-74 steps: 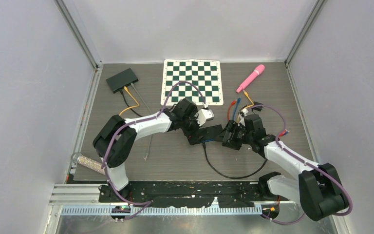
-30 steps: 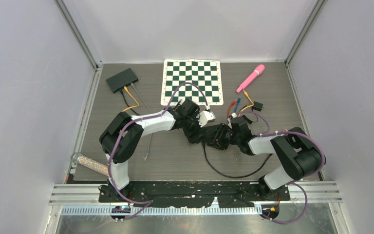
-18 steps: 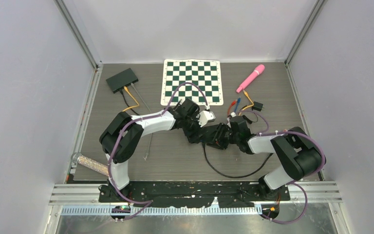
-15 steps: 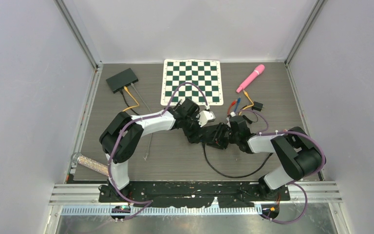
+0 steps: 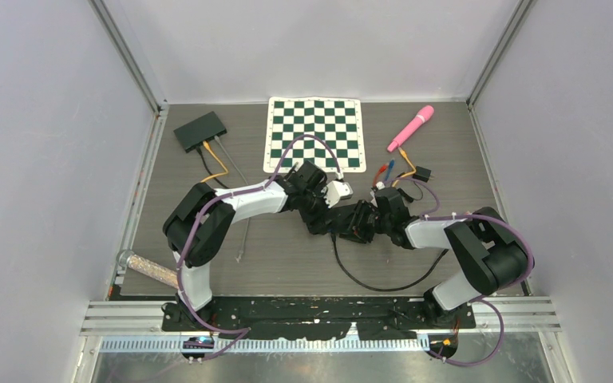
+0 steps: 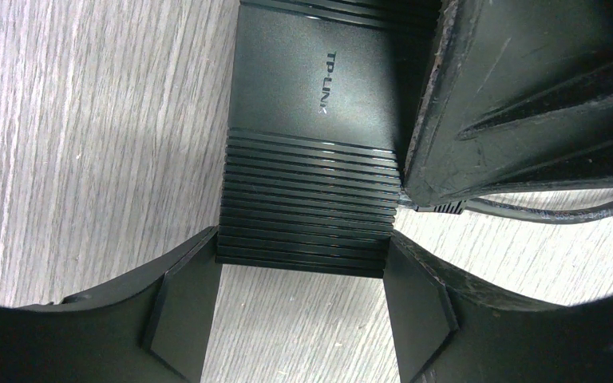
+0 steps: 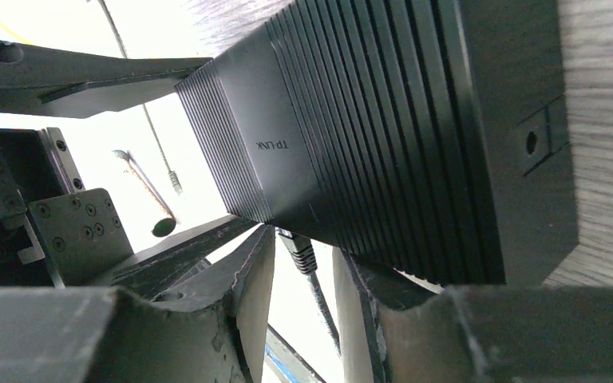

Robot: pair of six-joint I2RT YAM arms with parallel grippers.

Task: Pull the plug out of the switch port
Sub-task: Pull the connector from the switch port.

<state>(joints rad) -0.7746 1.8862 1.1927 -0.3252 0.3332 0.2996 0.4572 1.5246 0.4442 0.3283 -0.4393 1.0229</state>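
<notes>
Now, mid-table, the left gripper (image 6: 302, 259) clamps the black switch (image 6: 311, 120). The right gripper (image 7: 303, 271) straddles the plug (image 7: 297, 246) at its near side, jaws not yet pinching. Closing on the cable (image 6: 543, 214) alone could slip or strain it.

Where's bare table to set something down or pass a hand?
Free: front strip between grey cable tip and black cable loop; right edge between pink wand and right arm. Crowded: centre around the switch, loose plugs behind it.
</notes>
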